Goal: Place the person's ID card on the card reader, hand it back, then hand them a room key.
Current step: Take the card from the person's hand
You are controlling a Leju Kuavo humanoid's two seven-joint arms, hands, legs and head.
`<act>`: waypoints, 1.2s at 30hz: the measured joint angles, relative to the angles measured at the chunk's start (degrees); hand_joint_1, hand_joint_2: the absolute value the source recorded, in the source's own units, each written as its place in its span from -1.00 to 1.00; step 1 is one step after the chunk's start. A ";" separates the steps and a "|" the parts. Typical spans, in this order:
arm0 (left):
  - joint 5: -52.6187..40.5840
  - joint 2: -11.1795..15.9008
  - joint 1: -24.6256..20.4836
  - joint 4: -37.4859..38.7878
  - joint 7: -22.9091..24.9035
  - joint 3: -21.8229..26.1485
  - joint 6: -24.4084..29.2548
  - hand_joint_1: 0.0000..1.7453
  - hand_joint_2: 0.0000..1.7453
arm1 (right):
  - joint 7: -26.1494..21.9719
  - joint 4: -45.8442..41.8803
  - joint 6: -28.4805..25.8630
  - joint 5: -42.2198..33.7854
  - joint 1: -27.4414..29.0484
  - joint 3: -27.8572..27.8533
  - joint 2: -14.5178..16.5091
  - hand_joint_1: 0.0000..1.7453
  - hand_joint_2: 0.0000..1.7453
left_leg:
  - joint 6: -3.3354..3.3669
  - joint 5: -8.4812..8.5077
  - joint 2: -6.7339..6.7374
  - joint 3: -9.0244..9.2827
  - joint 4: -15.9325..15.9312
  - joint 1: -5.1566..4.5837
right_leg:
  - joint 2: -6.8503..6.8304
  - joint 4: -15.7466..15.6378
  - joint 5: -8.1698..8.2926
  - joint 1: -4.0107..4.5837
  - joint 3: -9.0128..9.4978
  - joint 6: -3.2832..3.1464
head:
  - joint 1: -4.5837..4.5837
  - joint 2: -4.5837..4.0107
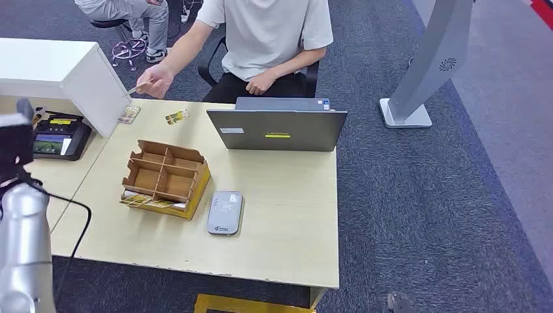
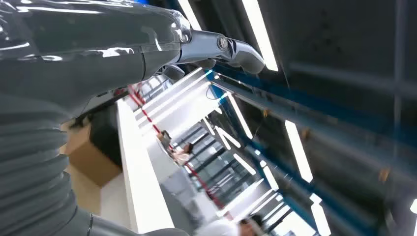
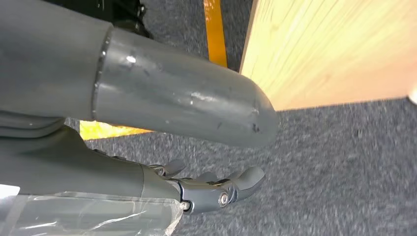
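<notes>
My right hand (image 3: 196,184) hangs beside the table edge over grey carpet, fingers open and extended and holding nothing. My left hand (image 2: 147,44) is raised toward the ceiling lights; I see a thumb and one finger extended with nothing between them, but I cannot tell how the rest of the fingers lie.

Nearest on the pale laminate table (image 1: 287,241) sits the card reader (image 1: 225,212), a flat grey rounded slab with a smooth top. Just beside it stands a corrugated cardboard organiser (image 1: 165,177) with open compartments, then a grey laptop (image 1: 276,130).

Farthest, the person's hand (image 1: 155,79) pinches what looks like the ID card (image 1: 135,89), thin and pale, held out past the table's far corner. I judge it light, stiff and slick; I would pinch its free edge, thumb against finger, firmly enough that it cannot slide.
</notes>
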 joint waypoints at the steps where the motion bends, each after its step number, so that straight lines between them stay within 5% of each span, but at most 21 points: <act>1: -2.42 0.54 -2.37 2.35 1.81 -1.40 -0.38 -1.00 1.00 | 0.29 0.01 0.01 -0.01 -0.13 0.27 0.03 -1.00 -1.00 | -0.01 0.04 0.06 -0.05 0.00 0.00 | 0.06 0.01 0.06 0.00 -0.06 -0.01 | -0.03 0.00; 6: -17.14 2.77 -18.04 19.18 14.24 -11.83 -3.77 -1.00 1.00 | 1.90 0.15 0.00 -0.12 -0.61 2.40 0.19 -1.00 -1.00 | -0.06 0.14 0.49 -0.22 0.00 -0.03 | 0.48 0.05 0.32 0.00 -0.30 0.01 | -0.02 0.01; 10: -19.75 2.83 -25.18 28.08 17.22 -17.20 -4.44 -1.00 1.00 | 2.47 0.29 -0.08 -0.38 -0.67 3.47 0.19 -1.00 -1.00 | -0.06 0.13 0.54 -0.25 0.00 -0.04 | 0.52 0.04 0.34 0.00 -0.33 0.03 | 0.03 0.01; 25: -19.35 2.83 -29.45 37.95 17.62 -20.00 -4.24 -1.00 1.00 | 4.19 0.37 -0.34 -0.28 -0.76 5.13 0.19 -1.00 -1.00 | -0.08 0.15 0.52 -0.32 -0.02 -0.02 | 0.50 0.05 0.33 0.00 -0.41 0.02 | 0.02 0.01; 29: -19.23 2.85 -29.47 38.91 17.54 -20.00 -4.09 1.00 1.00 | 4.45 0.38 -0.47 -0.26 -0.79 5.59 0.19 -1.00 -1.00 | -0.08 0.15 0.51 -0.33 -0.02 -0.02 | 0.49 0.05 0.33 0.00 -0.41 0.02 | 0.03 0.01; 36: -18.86 2.83 -29.39 40.21 16.14 -20.00 -3.84 1.00 1.00 | 4.48 0.37 -0.50 -0.57 -0.81 5.97 0.19 -1.00 -1.00 | -0.08 0.15 0.49 -0.36 -0.02 -0.02 | 0.49 0.05 0.33 0.00 -0.43 0.02 | 0.02 0.01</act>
